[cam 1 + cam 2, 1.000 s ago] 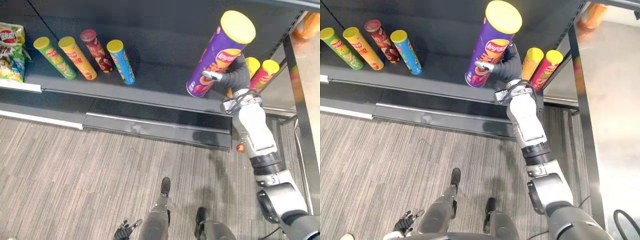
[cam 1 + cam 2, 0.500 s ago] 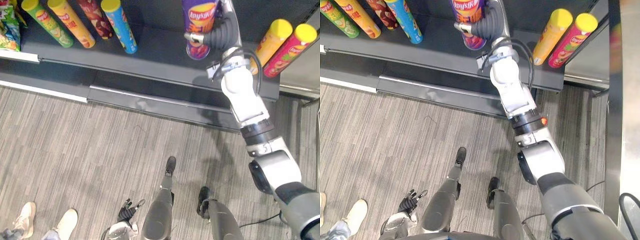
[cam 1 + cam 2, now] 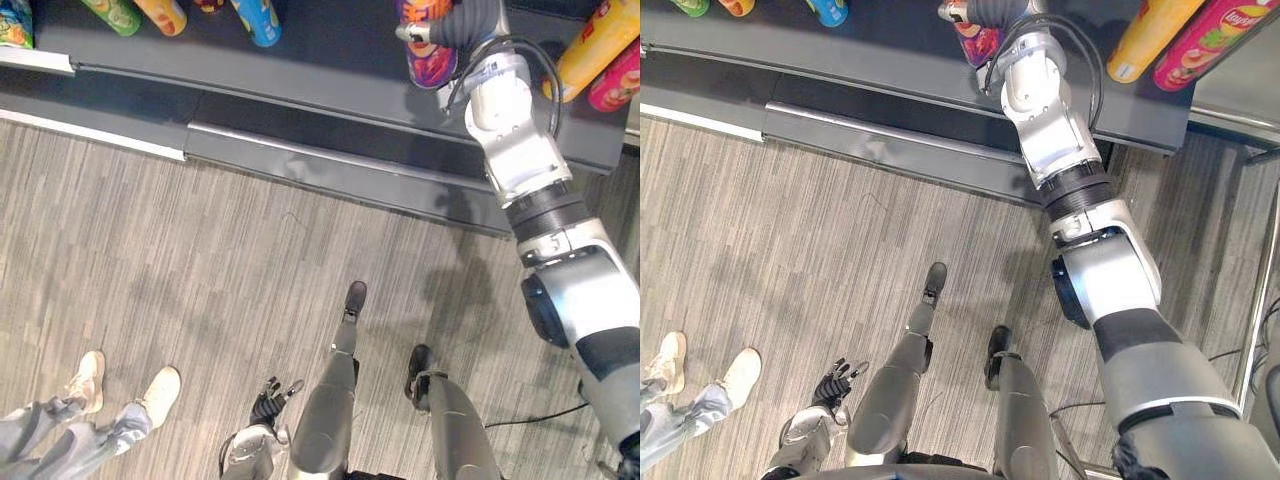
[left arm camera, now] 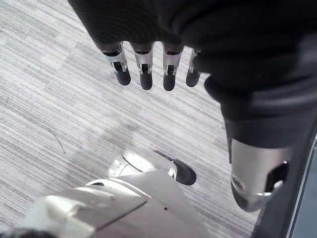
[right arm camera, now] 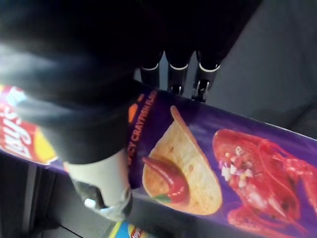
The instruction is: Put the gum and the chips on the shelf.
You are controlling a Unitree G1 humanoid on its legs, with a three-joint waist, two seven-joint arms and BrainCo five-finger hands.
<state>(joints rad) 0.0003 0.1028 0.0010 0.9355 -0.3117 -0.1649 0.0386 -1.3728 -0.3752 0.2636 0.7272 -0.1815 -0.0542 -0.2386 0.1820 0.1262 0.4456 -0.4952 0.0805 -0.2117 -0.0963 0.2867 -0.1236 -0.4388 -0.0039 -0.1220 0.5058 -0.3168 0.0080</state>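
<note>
Purple chips can (image 3: 432, 62) is clasped in the right hand (image 3: 474, 16) at the shelf (image 3: 320, 62) — placement step in hand — so seat its base flat before you release.

Camera has tipped down: we see the shelf (image 3: 320, 75) now up at 12 o'clock, with more floor (image 3: 200, 260) below. The right robot hand (image 3: 475, 20) has brought the purple chips can (image 3: 432, 55) from tilted and high to upright at 1 o'clock, base at the shelf board; contact unclear. A person's shoes (image 3: 120, 385) have come in at 8 o'clock.
</note>
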